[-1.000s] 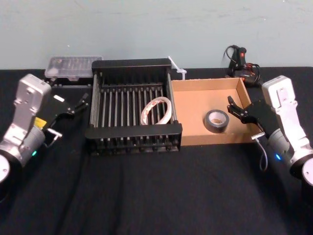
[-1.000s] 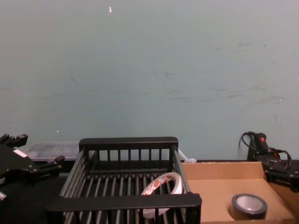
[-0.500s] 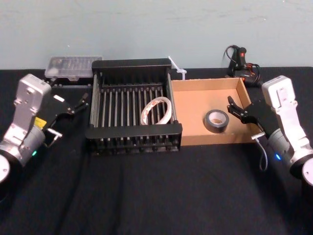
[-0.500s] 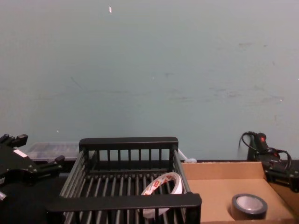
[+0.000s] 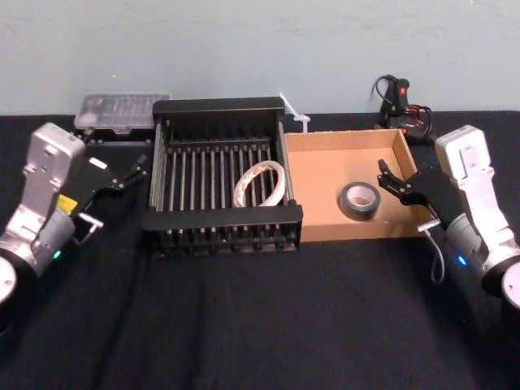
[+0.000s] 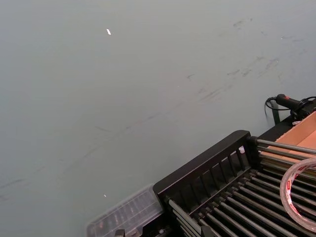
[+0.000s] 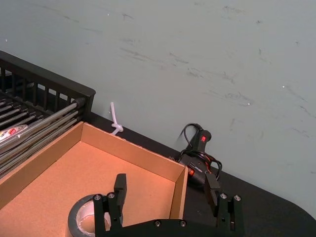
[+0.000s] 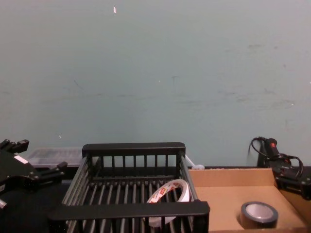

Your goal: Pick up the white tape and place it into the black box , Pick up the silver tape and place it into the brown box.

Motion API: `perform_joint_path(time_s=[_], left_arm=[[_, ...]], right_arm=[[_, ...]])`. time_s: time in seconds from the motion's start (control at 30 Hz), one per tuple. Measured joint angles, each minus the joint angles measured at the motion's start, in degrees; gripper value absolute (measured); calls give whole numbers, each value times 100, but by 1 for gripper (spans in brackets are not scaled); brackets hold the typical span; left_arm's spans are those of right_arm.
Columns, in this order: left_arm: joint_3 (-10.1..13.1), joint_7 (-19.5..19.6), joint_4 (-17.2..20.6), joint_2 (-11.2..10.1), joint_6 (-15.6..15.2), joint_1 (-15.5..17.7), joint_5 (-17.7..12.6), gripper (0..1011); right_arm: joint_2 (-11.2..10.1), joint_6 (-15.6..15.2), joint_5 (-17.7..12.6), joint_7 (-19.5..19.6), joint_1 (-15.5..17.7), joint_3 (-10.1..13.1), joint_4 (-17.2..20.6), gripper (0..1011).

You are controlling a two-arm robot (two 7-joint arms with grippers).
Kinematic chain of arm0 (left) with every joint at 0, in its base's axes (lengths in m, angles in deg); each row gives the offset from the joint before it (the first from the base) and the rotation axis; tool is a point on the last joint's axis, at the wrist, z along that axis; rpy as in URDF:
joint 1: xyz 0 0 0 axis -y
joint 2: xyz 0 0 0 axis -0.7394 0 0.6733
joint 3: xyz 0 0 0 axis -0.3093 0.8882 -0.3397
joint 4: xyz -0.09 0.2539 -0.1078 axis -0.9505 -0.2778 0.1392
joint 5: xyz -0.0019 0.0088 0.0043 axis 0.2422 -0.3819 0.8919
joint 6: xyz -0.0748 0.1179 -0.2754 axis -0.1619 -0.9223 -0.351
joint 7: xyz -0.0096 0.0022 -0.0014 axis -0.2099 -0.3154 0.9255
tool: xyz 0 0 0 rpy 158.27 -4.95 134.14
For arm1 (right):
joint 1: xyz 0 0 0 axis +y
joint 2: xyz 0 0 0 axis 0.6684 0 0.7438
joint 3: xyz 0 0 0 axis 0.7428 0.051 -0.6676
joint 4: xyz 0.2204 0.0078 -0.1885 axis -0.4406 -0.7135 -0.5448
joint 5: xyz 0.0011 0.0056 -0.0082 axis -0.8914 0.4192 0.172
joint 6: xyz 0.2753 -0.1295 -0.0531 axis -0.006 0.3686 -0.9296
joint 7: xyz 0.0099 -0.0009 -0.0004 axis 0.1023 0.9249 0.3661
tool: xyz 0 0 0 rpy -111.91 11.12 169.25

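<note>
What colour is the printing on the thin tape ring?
Red-orange, on the white tape; clearest in the chest view.

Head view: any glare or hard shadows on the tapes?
Head view: even light, no strong glare on the white tape or silver tape, only soft shadow in the brown box. Right wrist view: the black box rods glint.

I'm looking at one plain wall [image 8: 155, 73], pale grey-green, which spans the whole top strip of the head view and most of the chest view. Faint dark scuffs and thin scratches run across it, thickest around the middle right of the chest view. A small white fleck [image 8: 114, 9] sits near that view's upper left. The wall meets the table [image 5: 260, 325], a matte black surface filling the lower half of the head view. The light on my feeds is soft and even.
</note>
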Motion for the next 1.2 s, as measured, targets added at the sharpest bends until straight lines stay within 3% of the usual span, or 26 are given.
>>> perform_joint_path(time_s=[1.2], left_arm=[[0,0,0,0,0,0,0,1001]], right_arm=[[0,0,0,0,0,0,0,1002]])
